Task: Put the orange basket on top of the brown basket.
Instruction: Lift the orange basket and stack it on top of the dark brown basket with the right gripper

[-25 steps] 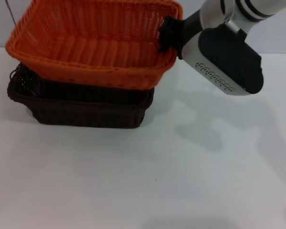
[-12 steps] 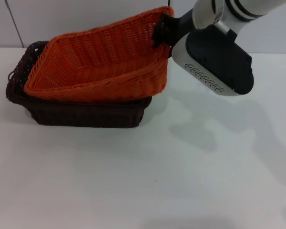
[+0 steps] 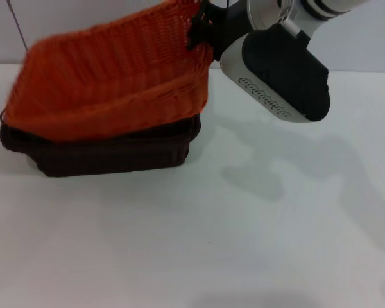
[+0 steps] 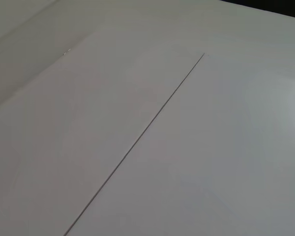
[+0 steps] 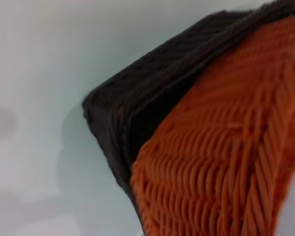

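Note:
The orange basket (image 3: 109, 83) is tilted steeply, its left end just above the brown basket (image 3: 109, 154) and its right end raised. My right gripper (image 3: 202, 29) is shut on the raised right rim of the orange basket, at the back of the table. The brown basket sits on the white table, mostly covered by the orange one. In the right wrist view the orange basket's weave (image 5: 226, 162) fills the near side with the brown basket's corner (image 5: 132, 118) behind it. My left gripper is out of view.
The white table (image 3: 244, 244) spreads in front and to the right of the baskets. A light wall runs behind. The left wrist view holds only a pale surface with a thin seam (image 4: 137, 137).
The orange basket has swung left and tipped up further, its left end lifting off the brown basket. My right gripper moved left and up with the rim. The brown basket slid slightly left.

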